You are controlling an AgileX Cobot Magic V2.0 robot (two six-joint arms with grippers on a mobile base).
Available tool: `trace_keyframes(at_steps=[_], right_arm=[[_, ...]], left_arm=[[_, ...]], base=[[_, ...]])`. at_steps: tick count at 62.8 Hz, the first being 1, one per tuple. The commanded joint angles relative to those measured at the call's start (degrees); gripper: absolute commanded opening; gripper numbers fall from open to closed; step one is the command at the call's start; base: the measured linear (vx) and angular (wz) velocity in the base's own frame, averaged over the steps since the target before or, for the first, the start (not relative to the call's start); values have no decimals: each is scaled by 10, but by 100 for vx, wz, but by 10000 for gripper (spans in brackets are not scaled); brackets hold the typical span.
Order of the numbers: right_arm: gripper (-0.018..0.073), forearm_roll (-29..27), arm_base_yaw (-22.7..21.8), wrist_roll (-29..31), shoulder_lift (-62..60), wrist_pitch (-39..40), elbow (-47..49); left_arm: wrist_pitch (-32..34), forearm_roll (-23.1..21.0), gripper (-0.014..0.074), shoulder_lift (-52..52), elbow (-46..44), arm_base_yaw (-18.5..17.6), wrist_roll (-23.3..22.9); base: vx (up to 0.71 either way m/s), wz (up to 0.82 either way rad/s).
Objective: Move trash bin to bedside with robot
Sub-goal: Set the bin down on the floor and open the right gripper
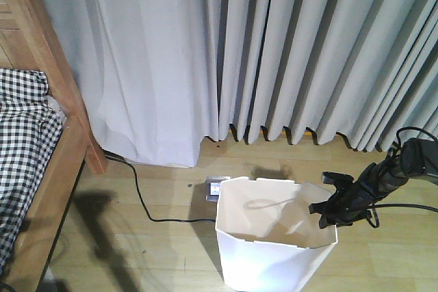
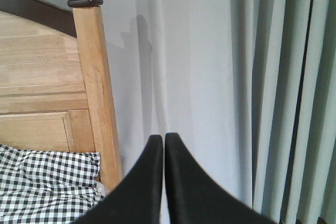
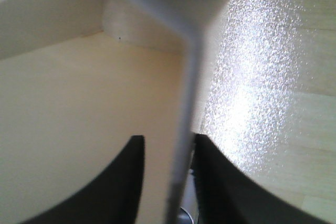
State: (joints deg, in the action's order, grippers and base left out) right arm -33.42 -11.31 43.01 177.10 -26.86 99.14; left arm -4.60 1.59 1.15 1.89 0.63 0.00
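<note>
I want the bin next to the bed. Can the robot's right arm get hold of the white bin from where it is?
Probably yes: the right pincer sits astride the trash bin rim, one finger inside, one outside, with nothing blocking it.

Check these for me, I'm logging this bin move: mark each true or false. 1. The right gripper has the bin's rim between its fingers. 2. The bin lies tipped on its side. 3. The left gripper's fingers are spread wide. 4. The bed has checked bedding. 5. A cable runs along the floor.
1. True: the right gripper straddles the rim of the trash bin, one finger inside, one outside.
2. False: it stands upright on the wooden floor.
3. False: the left gripper has its fingers closed together, holding nothing.
4. True: the bed has black-and-white checked bedding.
5. True: a black cable crosses the floor.
</note>
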Motion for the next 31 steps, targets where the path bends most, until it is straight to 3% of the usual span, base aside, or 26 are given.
trace_keyframes(at_steps=[1,18,31], right_arm=[[327,3,-1,-5,-37,-17,8],[593,39,-2,-8,-58,-12,8],[594,46,-2,-19,-65,-73,8]], left_arm=[[42,-5,-6,4,7,-4,-8],[42,-5,-6,4,7,-4,-8],[42,-5,-6,4,7,-4,-8]], base=[[0,0],[0,0],[0,0]])
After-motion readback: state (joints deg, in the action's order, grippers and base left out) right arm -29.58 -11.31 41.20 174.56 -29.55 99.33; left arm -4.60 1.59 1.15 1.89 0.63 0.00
